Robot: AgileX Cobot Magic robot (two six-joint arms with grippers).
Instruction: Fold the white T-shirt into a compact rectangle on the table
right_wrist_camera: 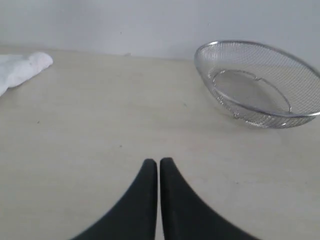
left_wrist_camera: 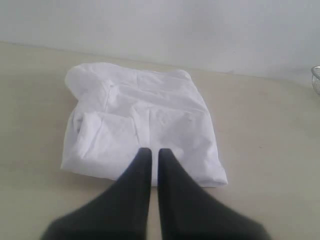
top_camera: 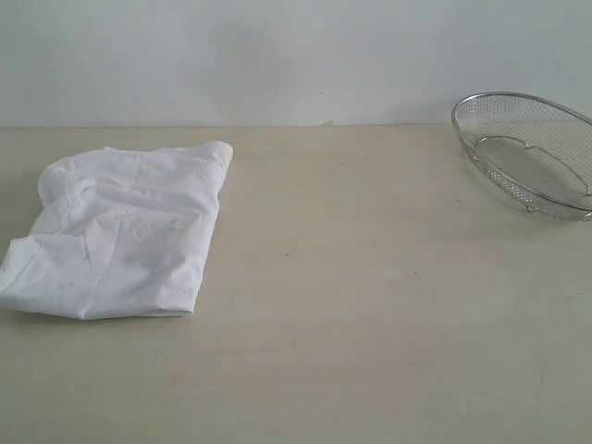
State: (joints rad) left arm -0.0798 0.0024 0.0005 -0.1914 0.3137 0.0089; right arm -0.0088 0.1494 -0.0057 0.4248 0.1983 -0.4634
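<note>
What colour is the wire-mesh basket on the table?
Silver, shiny metal mesh. The basket shows best in the right wrist view.

Soft even daylight, faint shadows, no glare, wrist views slightly blurred

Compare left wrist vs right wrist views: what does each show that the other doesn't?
Left wrist only: the whole white T-shirt, lying as a rumpled folded bundle, and the left gripper, shut and empty.
Right wrist only: the full wire-mesh basket, with nothing in it, and the right gripper, shut over bare table.
Shared: the table and the pale wall. Each also catches a scrap of the other's object: a sliver of basket rim in left wrist, a shirt corner in right wrist.
</note>
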